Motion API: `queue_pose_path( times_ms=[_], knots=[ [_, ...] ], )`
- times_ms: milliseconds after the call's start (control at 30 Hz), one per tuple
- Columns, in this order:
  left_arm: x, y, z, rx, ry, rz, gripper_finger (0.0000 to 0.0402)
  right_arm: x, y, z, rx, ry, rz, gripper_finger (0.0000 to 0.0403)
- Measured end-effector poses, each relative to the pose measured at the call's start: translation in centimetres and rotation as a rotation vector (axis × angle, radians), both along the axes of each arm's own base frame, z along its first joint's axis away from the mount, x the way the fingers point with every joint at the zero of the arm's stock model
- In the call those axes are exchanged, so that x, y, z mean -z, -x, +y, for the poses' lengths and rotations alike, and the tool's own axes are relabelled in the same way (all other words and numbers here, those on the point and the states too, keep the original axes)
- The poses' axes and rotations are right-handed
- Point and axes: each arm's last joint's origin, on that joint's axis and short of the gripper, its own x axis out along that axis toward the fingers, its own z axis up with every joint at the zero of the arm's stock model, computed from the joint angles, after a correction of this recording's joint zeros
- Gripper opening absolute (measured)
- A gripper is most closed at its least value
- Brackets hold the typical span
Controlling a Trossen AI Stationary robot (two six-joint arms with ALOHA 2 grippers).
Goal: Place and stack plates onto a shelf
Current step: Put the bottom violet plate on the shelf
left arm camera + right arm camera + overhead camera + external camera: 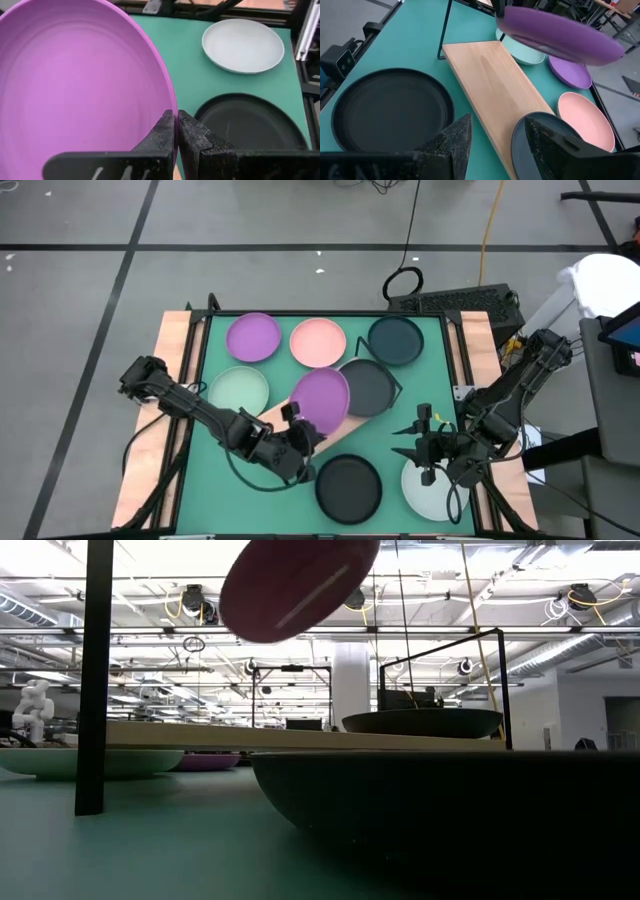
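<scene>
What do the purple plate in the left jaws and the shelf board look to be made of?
The held purple plate looks like matte plastic or melamine: even colour, soft sheen, faint concentric rings, thin rim; glazed ceramic can't be ruled out. The shelf board looks like pale, unfinished-looking wood, with visible lengthwise grain and no gloss. Its black end frame looks like thin painted metal wire.

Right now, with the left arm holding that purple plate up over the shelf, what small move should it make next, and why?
Probably lower it. The left gripper is shut on the rim of the purple plate, which hangs in the air above the bare wood of the shelf, beside the dark plate already on it. The right gripper waits open.
</scene>
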Motion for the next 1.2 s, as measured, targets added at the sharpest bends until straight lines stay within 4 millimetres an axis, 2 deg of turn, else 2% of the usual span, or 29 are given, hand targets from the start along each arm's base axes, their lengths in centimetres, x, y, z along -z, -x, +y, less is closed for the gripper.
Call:
queue_pose_path(
  times_ms=[267,633,1200],
  knots=[
    [1.8,0.5,-0.2,-0.032,0.081,0.036,0.0008,0.0,0.0,0.0,-0.002,0.003,0.0,0.0164],
    [4.2,-0.2,-1.1,-0.029,0.159,0.116,0.0008,0.0,0.0,0.0,-0.002,0.002,0.0,0.0164],
    [5.1,0.2,-1.0,-0.094,0.203,0.188,0.0008,0.0,0.0,0.0,-0.001,0.0,0.0,0.0164]
  ],
)
